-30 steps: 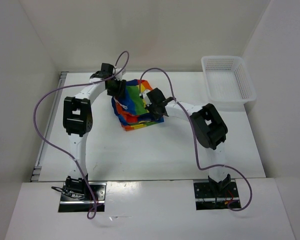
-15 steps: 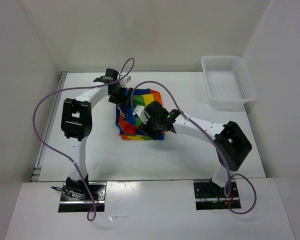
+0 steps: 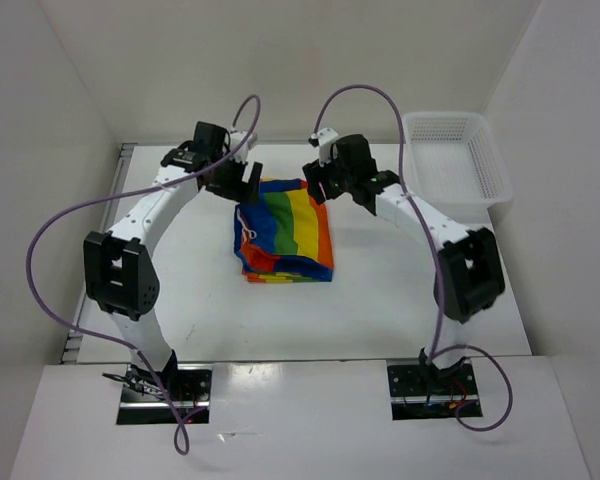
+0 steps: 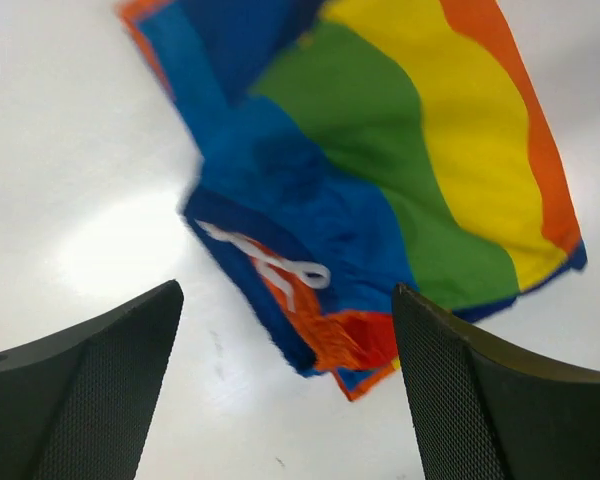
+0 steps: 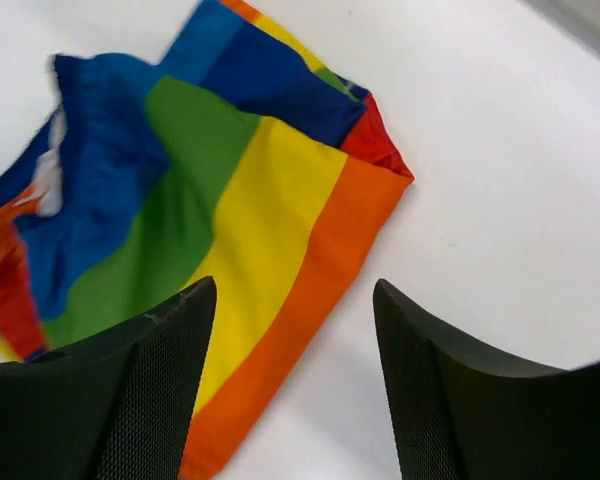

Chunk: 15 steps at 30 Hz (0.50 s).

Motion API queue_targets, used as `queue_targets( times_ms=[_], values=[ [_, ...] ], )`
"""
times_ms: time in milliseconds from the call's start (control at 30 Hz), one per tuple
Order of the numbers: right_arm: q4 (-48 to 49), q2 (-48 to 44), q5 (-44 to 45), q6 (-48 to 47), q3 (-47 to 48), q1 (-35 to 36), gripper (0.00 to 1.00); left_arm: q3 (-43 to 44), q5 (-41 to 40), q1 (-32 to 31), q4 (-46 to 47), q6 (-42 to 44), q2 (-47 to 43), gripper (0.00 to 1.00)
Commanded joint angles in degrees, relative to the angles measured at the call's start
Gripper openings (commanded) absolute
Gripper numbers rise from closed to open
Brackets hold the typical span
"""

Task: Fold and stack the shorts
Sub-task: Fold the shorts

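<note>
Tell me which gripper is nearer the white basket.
Right. The right gripper hovers over the shorts' far right corner, left of the basket; the left gripper sits farther left, over their far left corner.

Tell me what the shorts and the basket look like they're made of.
Shorts: soft cloth, matte; it wrinkles and lies in limp folds. Basket: probably white molded plastic; stiff walls pierced with a regular grid of holes.

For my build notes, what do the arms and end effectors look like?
The left arm and right arm are white links with black joints; a purple cable loops along each. The left end effector and right end effector are black, fingers mesh-textured.
</note>
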Motion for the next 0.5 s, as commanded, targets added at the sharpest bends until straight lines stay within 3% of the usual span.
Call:
queue_targets(
  times_ms=[0, 233, 467],
  values=[
    [4.62, 9.28, 1.25, 5.13, 5.11, -2.84, 0.7, -8.91, 2.89, -2.83, -3.94, 0.21, 1.05, 0.92],
    [-2.51, 29.83, -3.67, 13.66, 26.45, -7.51, 0.75, -15.36, 3.33, -3.44, 1.07, 0.21, 4.29, 0.93],
    [-1.8, 33.99, -3.68, 16.74, 27.01, -7.51, 0.77, -15.44, 6.83, -4.06, 2.92, 0.21, 7.02, 0.9]
  ],
)
